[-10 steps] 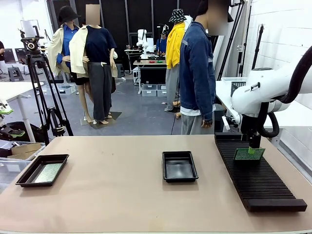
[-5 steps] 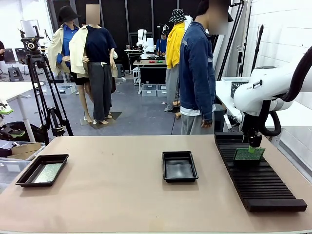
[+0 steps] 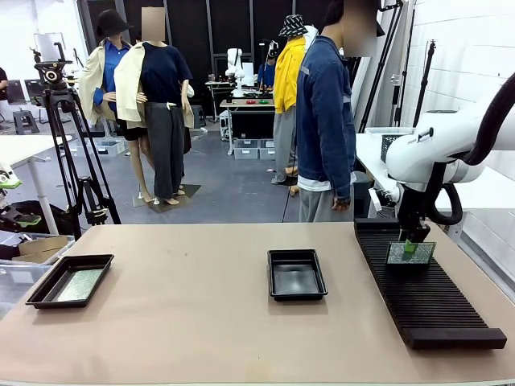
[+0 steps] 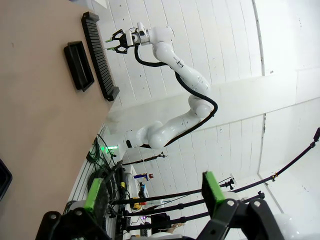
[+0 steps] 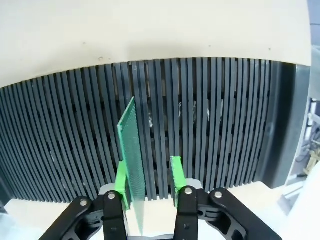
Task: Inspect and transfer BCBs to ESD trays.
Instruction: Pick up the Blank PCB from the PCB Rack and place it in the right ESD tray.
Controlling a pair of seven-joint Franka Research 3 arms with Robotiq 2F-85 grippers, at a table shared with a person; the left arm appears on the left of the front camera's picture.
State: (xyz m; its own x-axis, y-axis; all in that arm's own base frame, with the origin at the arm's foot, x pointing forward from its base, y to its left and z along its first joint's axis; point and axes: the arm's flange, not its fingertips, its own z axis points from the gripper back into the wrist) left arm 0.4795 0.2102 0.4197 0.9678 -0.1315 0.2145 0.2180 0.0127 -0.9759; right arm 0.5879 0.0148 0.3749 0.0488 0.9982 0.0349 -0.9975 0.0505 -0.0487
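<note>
As its fingers narrow from wide apart, right claw [image 5: 148,169] brackets the board [image 5: 131,145] standing in the rack [image 5: 225,125], one pad touching, not yet clamped; pickup for the empty tray [image 3: 296,275] seems imminent. Left claw [image 4: 152,190] gapes.

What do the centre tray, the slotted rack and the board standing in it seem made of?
Centre tray: glossy black plastic, probably; its floor shows reflections. Slotted rack: matte black, likely moulded plastic; evenly ribbed, dull. Board: thin rigid green laminate, seemingly; fine dotted surface, stands upright unbent.
</note>
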